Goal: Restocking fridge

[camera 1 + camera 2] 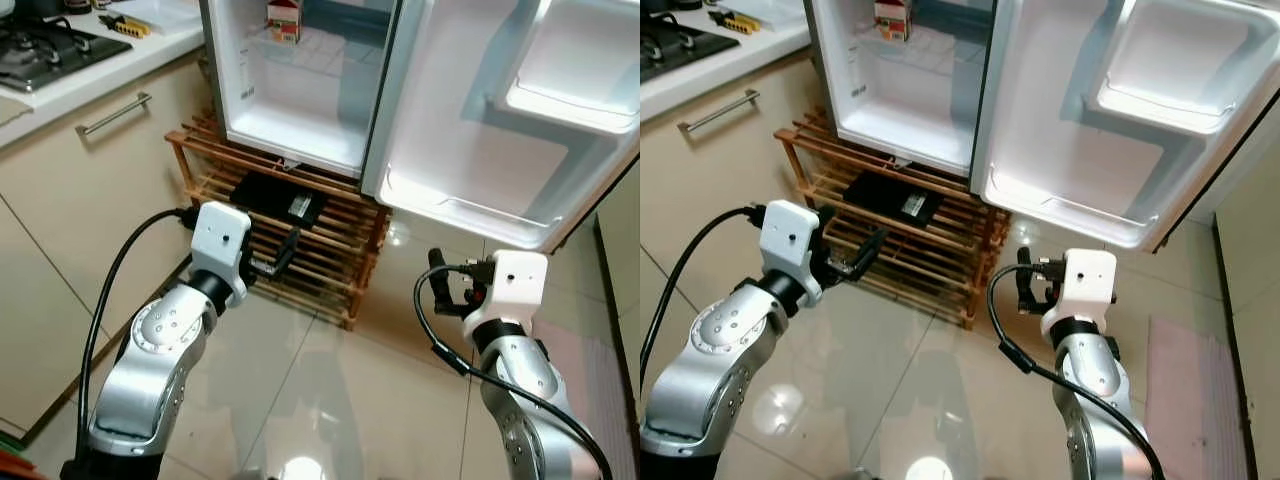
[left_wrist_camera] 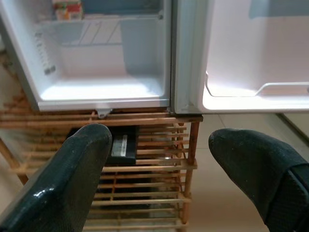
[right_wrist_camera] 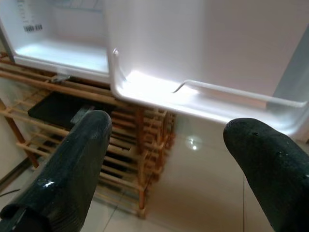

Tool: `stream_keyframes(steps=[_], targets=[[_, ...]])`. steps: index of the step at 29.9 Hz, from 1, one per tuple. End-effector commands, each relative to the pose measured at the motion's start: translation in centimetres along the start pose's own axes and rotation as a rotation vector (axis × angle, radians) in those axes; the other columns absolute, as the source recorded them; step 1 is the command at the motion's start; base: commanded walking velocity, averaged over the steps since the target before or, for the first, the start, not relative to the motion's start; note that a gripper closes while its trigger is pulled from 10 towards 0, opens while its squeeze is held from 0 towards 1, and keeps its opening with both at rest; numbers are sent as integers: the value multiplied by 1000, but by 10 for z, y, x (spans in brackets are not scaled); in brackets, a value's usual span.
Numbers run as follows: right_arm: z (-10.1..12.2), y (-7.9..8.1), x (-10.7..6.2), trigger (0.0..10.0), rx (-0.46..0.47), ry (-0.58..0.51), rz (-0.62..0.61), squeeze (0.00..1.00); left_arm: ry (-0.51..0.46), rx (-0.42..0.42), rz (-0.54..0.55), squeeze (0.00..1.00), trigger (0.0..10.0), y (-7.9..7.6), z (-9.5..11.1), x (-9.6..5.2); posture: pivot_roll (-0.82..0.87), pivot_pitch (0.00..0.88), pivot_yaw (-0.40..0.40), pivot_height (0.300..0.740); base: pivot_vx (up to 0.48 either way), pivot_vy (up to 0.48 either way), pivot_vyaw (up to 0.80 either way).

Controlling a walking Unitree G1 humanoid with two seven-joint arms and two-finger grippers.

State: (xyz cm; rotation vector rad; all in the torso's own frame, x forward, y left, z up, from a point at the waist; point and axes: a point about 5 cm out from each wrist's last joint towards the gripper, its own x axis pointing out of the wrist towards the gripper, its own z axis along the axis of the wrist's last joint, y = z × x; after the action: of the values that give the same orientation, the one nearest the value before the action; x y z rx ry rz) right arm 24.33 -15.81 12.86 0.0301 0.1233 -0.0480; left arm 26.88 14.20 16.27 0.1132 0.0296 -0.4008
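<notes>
Ahead of both tools: fridge [image 1: 300, 90], raised on a wooden rack [image 1: 320, 250], compartment facing the robot.
Fridge door: door [image 1: 500, 120] swung fully open, ahead of and above the right tool, its 2 bins bare.
Fridge contents: 1 small carton [image 1: 285, 20] with a red top on the upper wire shelf, far back and high from either tool; lower floor of the compartment bare.
Left tool: left tool [image 1: 283, 255] spread wide, holding nothing, fingers aimed at the rack just below the compartment.
Right tool: right tool [image 1: 1025, 282] spread wide, holding nothing, lower and further back, under the door's bottom bin.
Rack: a flat black box [image 1: 278, 200] lies on its slats, just beyond the left tool's fingertips, long axis running roughly across the fingers' line.
Worktop: worktop [image 1: 100, 60] off beyond the left arm, carrying a gas hob [image 1: 45, 50] and a yellow object too small to identify.
Key relation: no item to stock is in either tool; my judgement is that something must be fetched first. The compartment opening lies forward and up from the left tool, which is the nearer arm; the right tool is nearer the door bins.
Stage: judged early, fridge nearly bare.
</notes>
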Motion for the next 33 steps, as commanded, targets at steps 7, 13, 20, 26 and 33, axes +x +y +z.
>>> stream_keyframes(steps=[7, 13, 20, 26, 33], targets=[[20, -28, 9, 10000, -20, -99, -118, 0, -32, -18, -63, 0, 10000, -8, 8, 2, 3, 34, -42, 740, 0, 0, 0], [28, -52, 13, 10000, -11, -148, -167, 1000, -96, -22, -238, 0, 10000, -24, 17, -3, 6, 30, -41, 740, 0, 0, 0], [58, -107, 29, 10000, -92, -234, -302, 1000, -118, 8, -413, 0, 10000, -35, 25, -10, 5, 19, -36, 740, 0, 0, 0], [77, -128, 65, 10000, -22, -239, -254, 1000, -110, 1, -439, 0, 10000, -34, 26, -7, 8, 4, -23, 740, 0, 0, 0], [85, -132, 98, 10000, -9, -229, -162, 0, -106, 3, -473, 0, 10000, -36, 27, -7, 21, 7, -17, 740, 0, 0, 0]])
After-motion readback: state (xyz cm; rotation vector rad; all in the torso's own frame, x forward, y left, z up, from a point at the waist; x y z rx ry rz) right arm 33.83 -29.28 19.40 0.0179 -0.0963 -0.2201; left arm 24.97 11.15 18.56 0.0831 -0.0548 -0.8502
